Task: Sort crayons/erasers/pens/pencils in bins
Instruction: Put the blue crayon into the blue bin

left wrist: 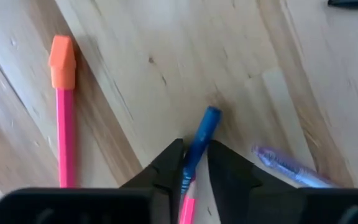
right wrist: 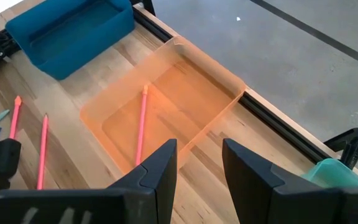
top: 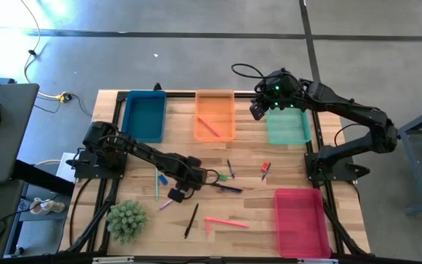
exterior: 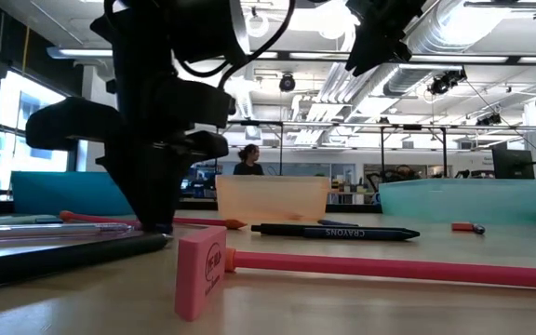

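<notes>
sitting low over the middle of the worktop (top: 269, 213): left pincer (left wrist: 194, 171), fingers closing around a blue-tipped pink stick (left wrist: 199, 146), tip lying on the wood. lying just beside it: a translucent purple pen (left wrist: 288, 167) and a pink pencil with an orange cap (left wrist: 63, 112).

hovering at the far edge, between the orange bin (top: 215, 116) and the teal-green bin (top: 288, 126): right pincer (right wrist: 199, 163), fingers spread, holding nothing.

standing along the far edge: dark blue bin (top: 144, 116), orange bin with one pink stick inside, teal-green bin. sitting at the near right corner: red-pink bin (top: 300, 220), well apart from the others.

lying scattered between the bins: a black pen (top: 191, 220), a dark pen (top: 228, 188), a small red-orange eraser (top: 265, 166), a long pink stick (top: 226, 221). standing at the near left: a green spiky plant (top: 127, 218). open wood showing right of centre.

resting close to the low camera: a pink block eraser (exterior: 201, 272). showing beyond: a hall with ceiling ducts and a person (exterior: 247, 160) far off.
</notes>
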`<state>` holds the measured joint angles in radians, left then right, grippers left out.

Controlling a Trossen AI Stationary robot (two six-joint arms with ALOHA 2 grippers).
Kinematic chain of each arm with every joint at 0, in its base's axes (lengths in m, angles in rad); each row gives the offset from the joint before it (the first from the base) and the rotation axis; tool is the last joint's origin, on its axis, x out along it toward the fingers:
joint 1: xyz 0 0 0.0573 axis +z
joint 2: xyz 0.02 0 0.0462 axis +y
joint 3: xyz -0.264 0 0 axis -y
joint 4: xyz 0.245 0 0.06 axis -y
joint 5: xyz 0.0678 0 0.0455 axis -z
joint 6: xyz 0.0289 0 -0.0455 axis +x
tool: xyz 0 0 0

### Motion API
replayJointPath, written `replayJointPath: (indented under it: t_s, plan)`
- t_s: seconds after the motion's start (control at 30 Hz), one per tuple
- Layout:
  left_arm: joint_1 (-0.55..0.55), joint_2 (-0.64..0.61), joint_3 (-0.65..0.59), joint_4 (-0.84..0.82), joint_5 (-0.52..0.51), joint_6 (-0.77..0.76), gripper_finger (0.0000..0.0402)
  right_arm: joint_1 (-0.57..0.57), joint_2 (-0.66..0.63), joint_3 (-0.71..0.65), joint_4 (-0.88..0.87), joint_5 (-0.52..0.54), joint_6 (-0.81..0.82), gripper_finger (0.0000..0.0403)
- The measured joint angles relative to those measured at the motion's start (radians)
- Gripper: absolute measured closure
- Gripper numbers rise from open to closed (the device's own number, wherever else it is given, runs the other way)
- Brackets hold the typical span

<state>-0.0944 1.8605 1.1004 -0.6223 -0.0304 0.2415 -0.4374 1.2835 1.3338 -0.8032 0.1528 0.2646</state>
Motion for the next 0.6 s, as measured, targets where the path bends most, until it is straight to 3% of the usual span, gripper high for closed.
replayJointPath:
  t_s: [0.23, 0.6]
  plan:
    - [0.002, 0.001, 0.000, 0.053, -0.008, 0.042, 0.0394, 0.000, 0.000, 0.000, 0.000, 0.000, 0.000, 0.0282]
    - [0.002, 0.001, 0.001, 0.058, -0.009, -0.042, 0.0398, 0.000, 0.000, 0.000, 0.000, -0.001, 0.000, 0.0282]
